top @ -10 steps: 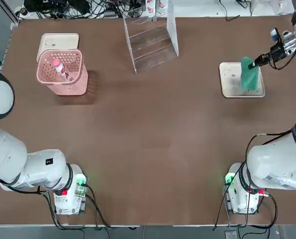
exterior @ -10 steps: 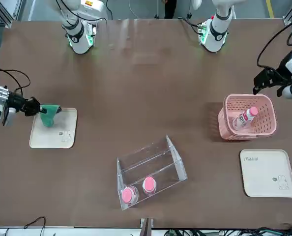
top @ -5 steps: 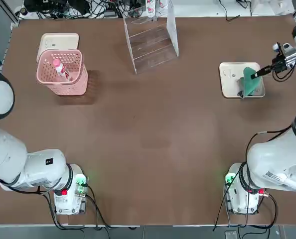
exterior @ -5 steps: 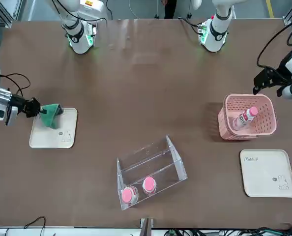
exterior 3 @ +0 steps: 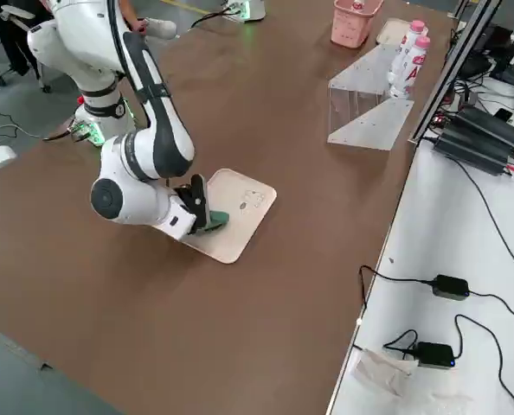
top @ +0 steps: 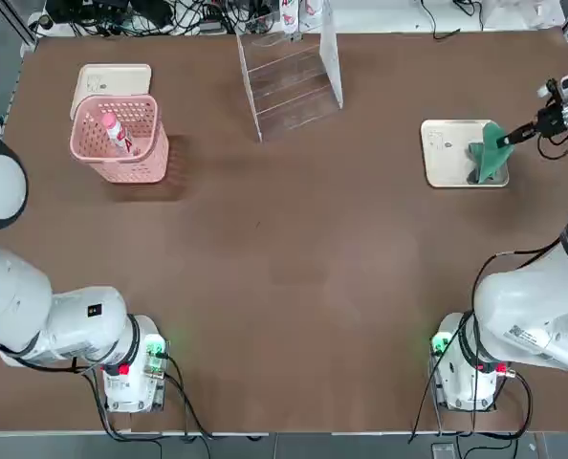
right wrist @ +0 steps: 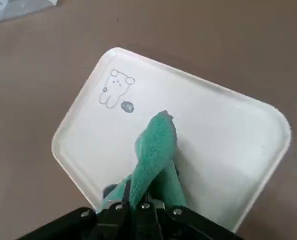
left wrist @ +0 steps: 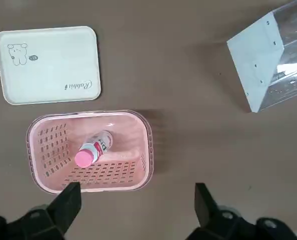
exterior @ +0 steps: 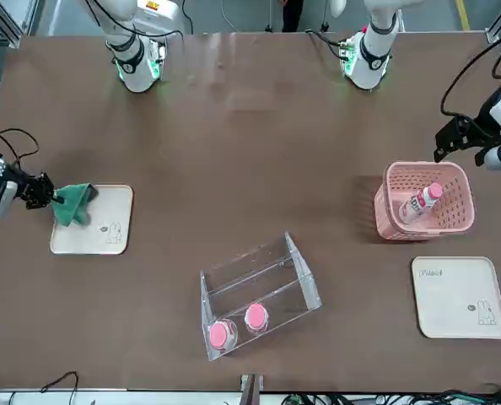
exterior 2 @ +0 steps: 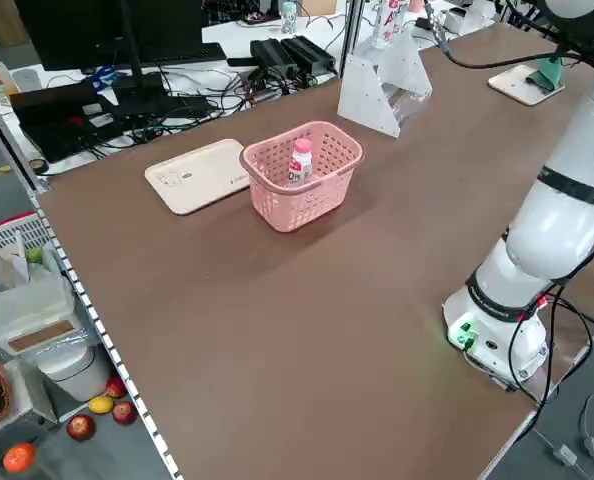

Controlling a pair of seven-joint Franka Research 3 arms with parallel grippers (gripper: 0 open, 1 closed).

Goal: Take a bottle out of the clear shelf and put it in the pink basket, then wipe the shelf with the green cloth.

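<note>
From overhead, my right gripper (top: 512,136) pinches the small teal-green fabric cloth (top: 490,158) over the flat cream tray (top: 447,153); its long axis trails from the fingertips across that tray. From the front, my left gripper (exterior: 460,143) hovers open behind the perforated pink plastic basket (exterior: 422,228), where the slim white pink-capped bottle (exterior: 422,201) leans, cap up.

— What lies under the left pincer (left wrist: 133,212)?

— Its two black fingers (left wrist: 68,200) stand wide apart above the brown desk (left wrist: 178,75), holding nothing. Just beyond them sits the perforated pink plastic basket (left wrist: 143,145), with the slim white bottle with a pink cap (left wrist: 92,150) lying inside.

— And around it?

— A flat cream-coloured tray with a small bear print (left wrist: 48,65) lies just beside the basket. The see-through acrylic shelf (left wrist: 268,60) stands well apart, cut by the edge.
</note>
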